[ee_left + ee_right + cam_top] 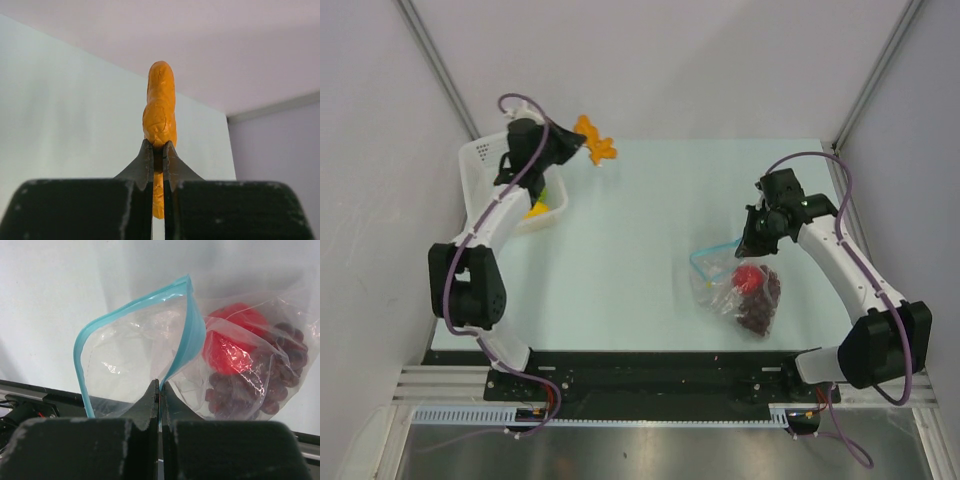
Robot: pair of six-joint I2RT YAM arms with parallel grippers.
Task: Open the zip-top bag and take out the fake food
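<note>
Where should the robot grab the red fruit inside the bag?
I'd pinch the red fruit across its round sides, entering through the zip-top bag's open mouth, which the right gripper holds up by the teal zip strip. It sits nearest the mouth, with the grape bunch deeper inside.

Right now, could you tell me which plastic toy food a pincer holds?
The orange plastic toy piece, clamped in the left pincer; the red round fruit and dark purple grape bunch sit inside the clear zip-top bag.
</note>
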